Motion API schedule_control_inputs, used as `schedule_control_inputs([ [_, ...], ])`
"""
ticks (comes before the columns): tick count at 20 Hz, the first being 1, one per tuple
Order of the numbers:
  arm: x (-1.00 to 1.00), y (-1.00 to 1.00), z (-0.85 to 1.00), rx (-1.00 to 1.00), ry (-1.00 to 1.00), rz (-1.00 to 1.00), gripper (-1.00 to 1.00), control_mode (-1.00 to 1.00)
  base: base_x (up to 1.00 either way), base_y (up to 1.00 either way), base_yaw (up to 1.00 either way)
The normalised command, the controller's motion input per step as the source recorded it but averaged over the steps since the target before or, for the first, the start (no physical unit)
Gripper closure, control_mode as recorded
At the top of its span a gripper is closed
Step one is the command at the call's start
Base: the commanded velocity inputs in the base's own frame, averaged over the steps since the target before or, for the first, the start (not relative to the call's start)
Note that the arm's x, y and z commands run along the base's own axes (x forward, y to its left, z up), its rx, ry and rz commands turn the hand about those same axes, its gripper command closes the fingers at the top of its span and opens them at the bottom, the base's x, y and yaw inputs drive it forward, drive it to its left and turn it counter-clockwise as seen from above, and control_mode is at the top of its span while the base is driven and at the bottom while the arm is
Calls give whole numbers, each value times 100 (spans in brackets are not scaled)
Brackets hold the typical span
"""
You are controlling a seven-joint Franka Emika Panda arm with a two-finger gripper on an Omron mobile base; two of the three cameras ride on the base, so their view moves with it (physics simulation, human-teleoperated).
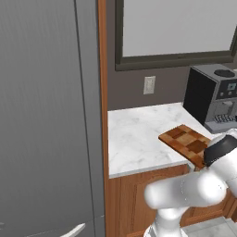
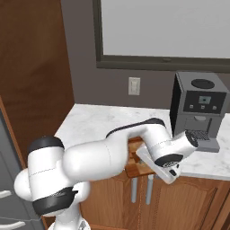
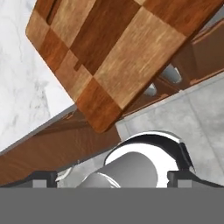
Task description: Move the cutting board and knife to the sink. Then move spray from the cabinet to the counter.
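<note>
Wooden cutting board point(image 3: 109, 52) lay on the worktop point(image 1: 139, 134), one corner overhanging the front edge. Looked stiff, fairly heavy; best pinched there. Hand point(image 3: 113, 177) empty, fingers apart.

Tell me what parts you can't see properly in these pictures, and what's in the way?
- Cutting board: in the left base view the arm covers its near end; in the right base view only a sliver peeks from behind the arm.
- Coffee machine: its right side is cut off by the left base view's edge.
- Gripper: the hand view's bottom edge cuts off all but its open finger tips.
</note>
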Motion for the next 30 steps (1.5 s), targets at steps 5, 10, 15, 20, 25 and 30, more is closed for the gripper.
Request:
schedule_control_inputs([
  [5,-23,58,-16,6,-10,-15,-100,-100,0,0,0],
  [10,-22,23,-25,3,-3,-21,-100,-100,0,0,0],
  [15,-4,5,-14,0,0,-27,-100,-100,0,0,0],
  [20,0,13,0,2,0,-19,-100,-100,0,0,0],
  [25,1,10,-8,1,0,-12,-100,-100,0,0,0],
  [30,0,4,-16,2,0,-9,-100,-100,0,0,0],
])
